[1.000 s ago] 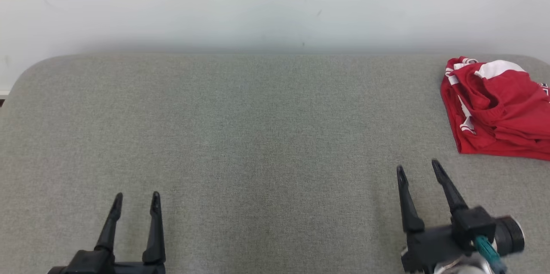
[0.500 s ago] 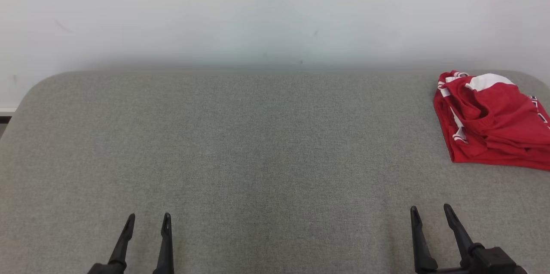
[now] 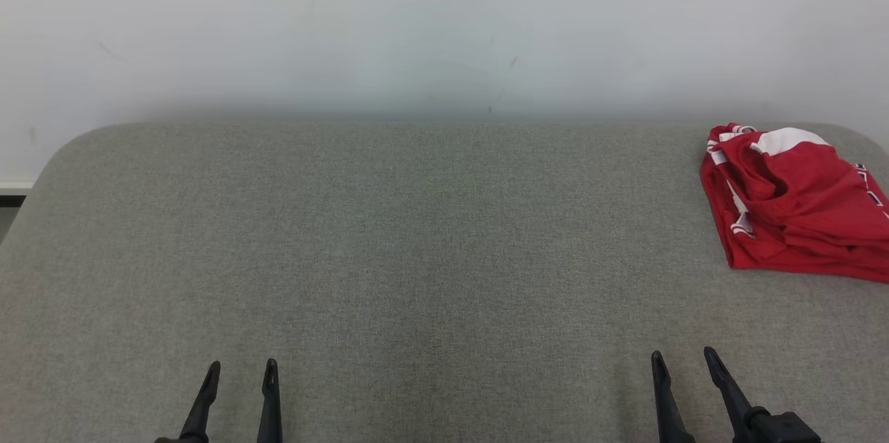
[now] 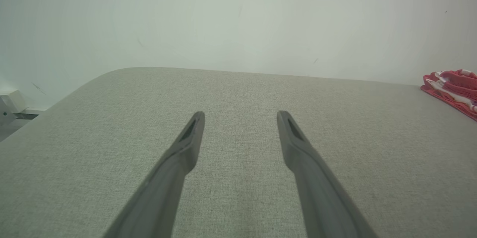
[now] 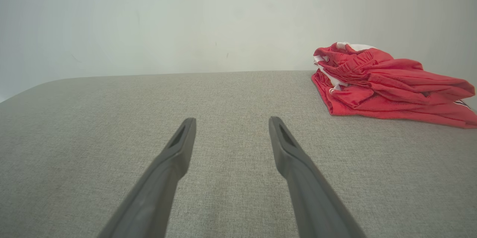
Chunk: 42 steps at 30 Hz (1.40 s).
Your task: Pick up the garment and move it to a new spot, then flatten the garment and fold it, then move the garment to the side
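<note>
The garment [image 3: 792,203] is red with white trim, folded into a bundle at the far right of the grey padded table [image 3: 417,241]. It also appears in the right wrist view [image 5: 384,81] ahead and to the right, and at the right edge of the left wrist view [image 4: 452,87]. My right gripper [image 3: 682,360] stands open at the lower right, well short of the garment, with nothing between its fingers. My left gripper [image 3: 241,368] is open at the lower left, empty, far from the garment.
A pale wall [image 3: 444,26] runs behind the table's rounded far edge. A small white box [image 4: 11,103] sits beyond the table's left corner in the left wrist view. The grey surface stretches bare between the grippers and the wall.
The head camera has tilted up, so the whole picture has shifted down. The right gripper has pulled back toward the bottom edge and turned straighter. The garment lies unchanged.
</note>
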Motion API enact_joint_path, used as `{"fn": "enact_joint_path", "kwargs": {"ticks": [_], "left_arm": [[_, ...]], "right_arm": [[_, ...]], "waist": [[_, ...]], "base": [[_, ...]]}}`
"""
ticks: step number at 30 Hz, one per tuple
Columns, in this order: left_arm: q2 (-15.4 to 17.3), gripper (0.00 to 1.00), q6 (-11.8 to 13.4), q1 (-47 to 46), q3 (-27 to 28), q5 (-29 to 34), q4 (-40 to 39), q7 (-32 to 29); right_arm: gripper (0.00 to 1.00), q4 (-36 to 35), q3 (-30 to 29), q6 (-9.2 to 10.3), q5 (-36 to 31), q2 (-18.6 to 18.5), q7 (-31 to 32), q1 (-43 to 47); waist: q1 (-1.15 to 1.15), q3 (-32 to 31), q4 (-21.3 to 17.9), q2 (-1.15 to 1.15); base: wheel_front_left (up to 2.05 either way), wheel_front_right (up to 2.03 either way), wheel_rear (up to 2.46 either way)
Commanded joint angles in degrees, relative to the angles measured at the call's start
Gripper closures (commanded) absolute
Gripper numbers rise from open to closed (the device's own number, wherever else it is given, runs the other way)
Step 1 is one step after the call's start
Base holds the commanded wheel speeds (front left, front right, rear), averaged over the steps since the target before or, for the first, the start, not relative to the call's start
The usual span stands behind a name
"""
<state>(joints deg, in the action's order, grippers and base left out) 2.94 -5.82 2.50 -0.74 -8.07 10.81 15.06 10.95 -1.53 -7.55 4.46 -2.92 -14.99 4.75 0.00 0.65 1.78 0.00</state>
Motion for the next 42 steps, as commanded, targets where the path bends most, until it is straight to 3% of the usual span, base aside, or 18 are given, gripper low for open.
{"fn": "enact_joint_path", "kwargs": {"ticks": [1,13,14,17,42], "left_arm": [[-0.1,0.0,0.3,0.8,-0.1,0.2,0.2,0.2],[-0.1,0.0,1.1,0.8,-0.7,1.3,0.7,0.2],[0.0,1.0,1.1,0.0,-0.6,1.1,0.7,0.0],[-0.1,1.0,1.0,0.0,-0.5,0.9,2.4,-0.2],[0.0,1.0,0.1,-6.4,7.1,-25.2,5.7,-7.8]], "right_arm": [[0.0,0.2,0.1,0.18,0.3,0.1,-0.2,0.4],[0.0,0.5,0.1,0.18,0.0,0.1,-0.2,0.2],[1.0,0.7,0.1,-0.01,0.0,0.0,0.0,0.0],[1.0,2.1,0.1,-0.01,0.3,0.0,0.4,0.1],[1.0,10.0,3.3,0.02,30.4,0.0,6.3,-11.7]], "waist": [[0.0,-0.1,0.0,0.0],[0.0,-0.4,-0.2,0.0],[0.0,-0.4,-0.2,0.0],[0.0,-0.4,-0.2,0.0],[0.0,-0.1,-0.5,0.0]], "base": [[0.0,0.0,0.0],[0.0,0.0,0.0],[0.0,0.0,0.0],[0.0,0.0,0.0],[0.0,0.0,0.0]]}}
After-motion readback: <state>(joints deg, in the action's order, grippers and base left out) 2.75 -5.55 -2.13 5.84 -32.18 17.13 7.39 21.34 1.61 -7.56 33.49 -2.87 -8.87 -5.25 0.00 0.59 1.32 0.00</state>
